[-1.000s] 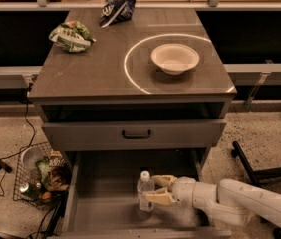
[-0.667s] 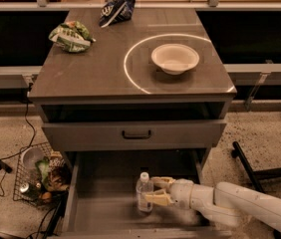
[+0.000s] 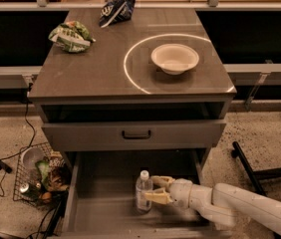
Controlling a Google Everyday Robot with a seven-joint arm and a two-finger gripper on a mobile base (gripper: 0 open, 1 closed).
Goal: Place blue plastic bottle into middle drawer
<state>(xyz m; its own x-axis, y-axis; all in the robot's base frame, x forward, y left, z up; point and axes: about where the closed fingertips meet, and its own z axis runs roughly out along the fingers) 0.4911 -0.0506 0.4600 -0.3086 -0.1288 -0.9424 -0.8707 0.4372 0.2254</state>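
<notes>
The tall clear blue plastic bottle (image 3: 142,192) now stands upright on the floor of the deep grey metal middle drawer (image 3: 105,214), midway between its side walls and shifted slightly left. The white two-finger gripper (image 3: 153,189) still brackets it, apparently pinching, so only release remains.

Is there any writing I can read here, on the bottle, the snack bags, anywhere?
No text can be read.
Label on the blue plastic bottle, held by the gripper in the middle drawer: blurred.
Print on the green snack bag: too small.
Print on the blue-and-white snack bag: too small.
</notes>
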